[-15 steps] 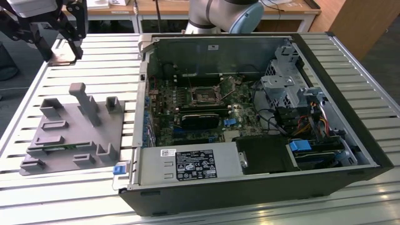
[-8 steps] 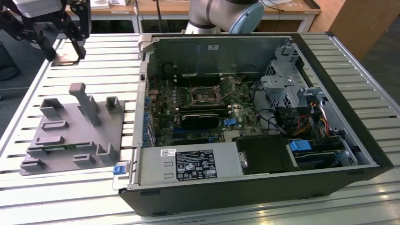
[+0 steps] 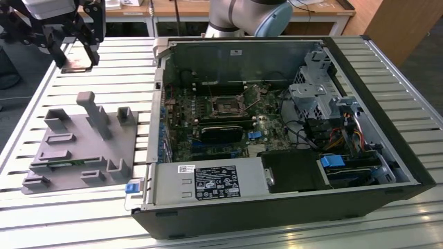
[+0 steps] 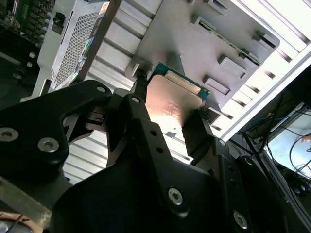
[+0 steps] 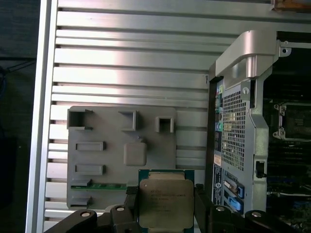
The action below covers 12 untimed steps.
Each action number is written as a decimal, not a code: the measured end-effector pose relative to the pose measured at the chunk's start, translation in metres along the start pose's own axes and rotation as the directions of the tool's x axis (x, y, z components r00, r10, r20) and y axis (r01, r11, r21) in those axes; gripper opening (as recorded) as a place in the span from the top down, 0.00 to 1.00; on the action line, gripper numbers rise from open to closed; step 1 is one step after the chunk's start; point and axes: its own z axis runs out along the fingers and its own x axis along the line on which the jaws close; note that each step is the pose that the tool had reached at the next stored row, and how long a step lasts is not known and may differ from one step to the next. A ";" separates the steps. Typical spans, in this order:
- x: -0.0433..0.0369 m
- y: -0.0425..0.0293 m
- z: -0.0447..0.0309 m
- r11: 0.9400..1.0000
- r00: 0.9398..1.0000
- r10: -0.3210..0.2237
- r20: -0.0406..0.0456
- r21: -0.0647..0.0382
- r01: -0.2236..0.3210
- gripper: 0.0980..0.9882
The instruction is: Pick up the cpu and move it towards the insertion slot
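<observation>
The cpu (image 5: 165, 204), a small flat square chip with a silvery metal top and a thin green and tan rim, is clamped between the two black fingers of the end effector (image 5: 164, 206), which press on its opposite edges. In the second wrist view the chip (image 4: 171, 104) hangs clear of everything, well above the grey plastic tray (image 4: 204, 43) and the ribbed metal counter (image 4: 116, 43). In the exterior view the end effector (image 3: 76, 49) is raised at the far left of the scene, beyond the tray (image 3: 80, 148); what looks like the chip shows there as a pale tan patch between the fingers, though it is too small to be sure. The insertion slot (image 3: 225, 105), a square black socket in a shiny metal frame, lies on the green motherboard inside the open computer case (image 3: 207, 187), to the exterior view's right of the end effector and lower than it. The case wall stands between the two. A narrow green memory stick (image 5: 99, 186) rests in the tray.
</observation>
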 end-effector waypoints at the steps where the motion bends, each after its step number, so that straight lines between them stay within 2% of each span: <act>1: -0.0007 0.0000 0.0000 1.000 1.000 0.000 0.000 0.000 0.000 0.50; 12: -0.0089 -0.0003 0.0000 1.000 1.000 0.000 0.000 0.000 0.000 0.50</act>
